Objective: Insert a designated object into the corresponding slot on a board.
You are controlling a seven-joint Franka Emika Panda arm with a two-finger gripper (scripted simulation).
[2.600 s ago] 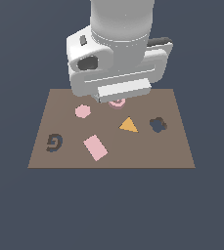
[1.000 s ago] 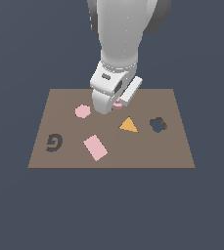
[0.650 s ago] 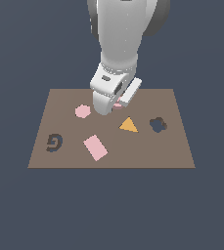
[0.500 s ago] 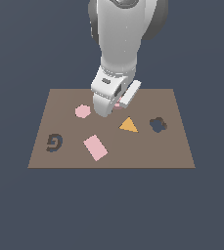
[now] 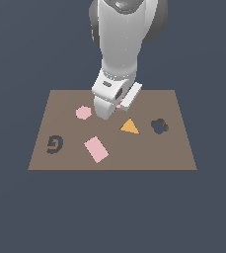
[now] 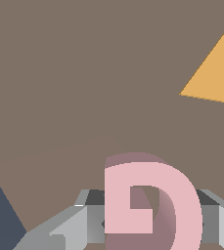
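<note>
We see one brown board (image 5: 183,148) lying flat on a dark floor, with one white arm (image 5: 122,44) standing over its far middle. The gripper (image 5: 113,109) is down at the board's surface, between the pink hexagon (image 5: 83,112) and the orange triangle (image 5: 130,127).

In the wrist view we count one pink G piece (image 6: 150,202) set between the two grey fingers (image 6: 67,229), one finger on either side of it, narrowed to the piece's width; they appear to grip it, though we cannot see the contact itself. In the exterior view only a sliver of that piece shows behind the gripper. The triangle's corner (image 6: 213,73) lies near it on the board.

We count four shapes in all: one hexagon, one triangle and one pink rectangle (image 5: 95,149) set flush in the board, and the loose G piece.

We count two dark cutouts: the G-shaped slot (image 5: 55,144) near the board's edge at the exterior view's left, and one flower-shaped cutout (image 5: 158,126) toward the exterior view's right. The G piece sits well apart from its slot, with the hexagon and rectangle lying between them.
</note>
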